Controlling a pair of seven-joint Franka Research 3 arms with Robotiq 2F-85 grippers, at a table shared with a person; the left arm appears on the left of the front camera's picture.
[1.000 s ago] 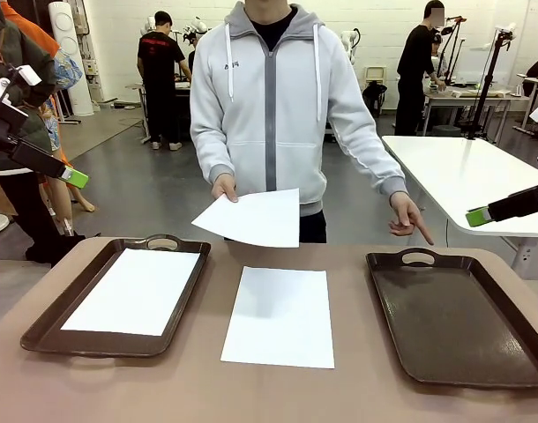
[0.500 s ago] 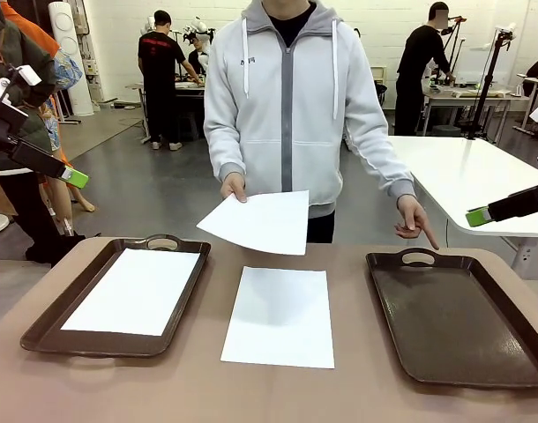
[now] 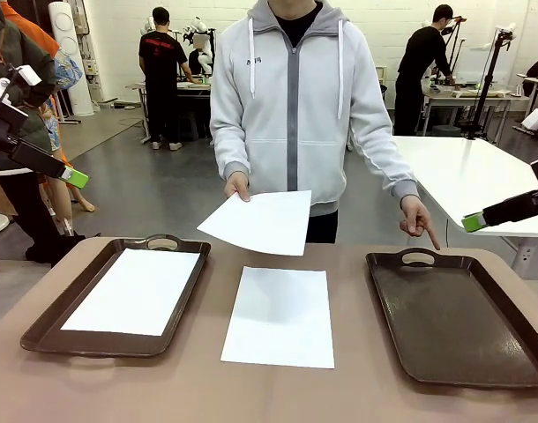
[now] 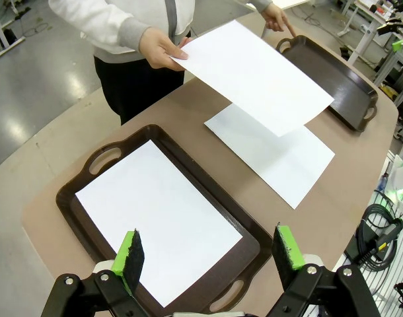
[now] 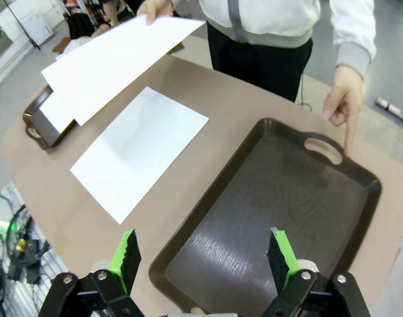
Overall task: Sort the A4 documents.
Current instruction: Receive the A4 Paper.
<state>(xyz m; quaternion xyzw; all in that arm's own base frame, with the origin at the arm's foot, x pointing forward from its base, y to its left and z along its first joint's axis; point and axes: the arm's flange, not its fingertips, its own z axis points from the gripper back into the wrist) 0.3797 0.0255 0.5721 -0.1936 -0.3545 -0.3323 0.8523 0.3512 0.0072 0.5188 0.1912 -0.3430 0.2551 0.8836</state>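
Note:
One white A4 document (image 3: 137,291) lies in the left brown tray (image 3: 48,322). A second sheet (image 3: 280,315) rests on the table between the trays. The person holds a third sheet (image 3: 262,222) in one hand (image 3: 237,185) above the table's far edge, and the other hand (image 3: 419,218) points a finger at the right tray (image 3: 454,322), which holds nothing. My left gripper (image 4: 211,254) hangs open high above the left tray (image 4: 76,205). My right gripper (image 5: 205,257) is open above the right tray (image 5: 254,224). Both are raised at the picture's sides, left fingers (image 3: 73,178) and right fingers (image 3: 474,221).
The tan table (image 3: 278,397) ends in a rounded edge in front of the person. A white table (image 3: 463,176) stands behind at the right. Other people stand at benches farther back. Cables (image 4: 380,228) hang beside the table in the left wrist view.
The person has stepped slightly right with the held sheet, and the pointing hand has come closer to the right tray's handle. Both grippers stay where they were, open.

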